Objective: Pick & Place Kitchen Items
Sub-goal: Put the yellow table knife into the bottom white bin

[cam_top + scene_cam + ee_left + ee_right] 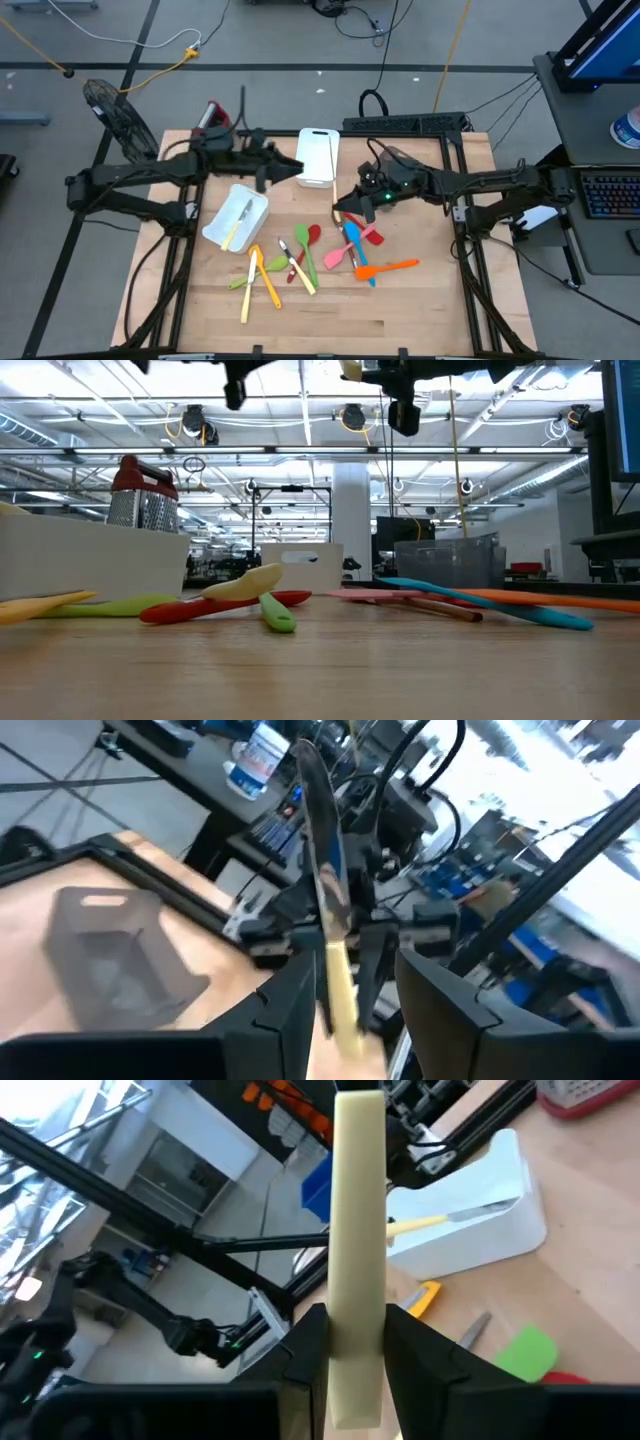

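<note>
A pale-yellow handle shows in only one tool: our left tool (345, 1010) is part open and empty, raised above the table, and our right tool (350, 1355) is clamped on a pale-yellow handle (357, 1240) above the scattered utensils (320, 258). We see those lying on the wooden surface (300, 320), with another yellow-handled knife (240, 222) inside the white bin.
</note>
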{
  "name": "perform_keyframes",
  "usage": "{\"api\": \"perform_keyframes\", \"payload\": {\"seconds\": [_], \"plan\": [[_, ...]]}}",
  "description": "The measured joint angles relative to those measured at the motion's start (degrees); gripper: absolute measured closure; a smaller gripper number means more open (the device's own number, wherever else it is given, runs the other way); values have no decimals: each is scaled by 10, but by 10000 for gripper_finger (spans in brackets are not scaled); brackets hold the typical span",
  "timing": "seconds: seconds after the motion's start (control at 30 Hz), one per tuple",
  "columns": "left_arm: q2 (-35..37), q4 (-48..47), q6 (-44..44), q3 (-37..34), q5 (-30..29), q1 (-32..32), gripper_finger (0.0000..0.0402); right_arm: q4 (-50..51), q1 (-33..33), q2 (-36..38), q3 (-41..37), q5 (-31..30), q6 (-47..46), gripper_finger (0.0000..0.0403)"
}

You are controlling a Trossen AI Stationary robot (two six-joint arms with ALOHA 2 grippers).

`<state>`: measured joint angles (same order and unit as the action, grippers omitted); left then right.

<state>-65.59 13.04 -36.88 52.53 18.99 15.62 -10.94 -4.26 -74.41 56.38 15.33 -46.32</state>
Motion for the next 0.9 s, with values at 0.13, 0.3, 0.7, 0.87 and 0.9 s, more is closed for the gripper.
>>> {"api": "perform_keyframes", "payload": {"seconds": [0.13, 0.3, 0.7, 0.87, 0.9], "plan": [[-55, 63, -46, 0, 24, -2, 247, -13, -11, 0, 0, 6, 5, 337], [-111, 123, -82, 0, 23, -12, 200, -12, -24, 0, 0, 14, 5, 337], [-167, 212, -87, 0, -2, -30, 136, -11, -44, 0, 0, 29, -6, 337], [-167, 212, -80, 0, -37, -41, 135, -13, -44, 0, 0, 29, -14, 337], [-167, 212, -79, 0, -45, -43, 135, -13, -44, 0, 0, 29, -19, 337]]}}
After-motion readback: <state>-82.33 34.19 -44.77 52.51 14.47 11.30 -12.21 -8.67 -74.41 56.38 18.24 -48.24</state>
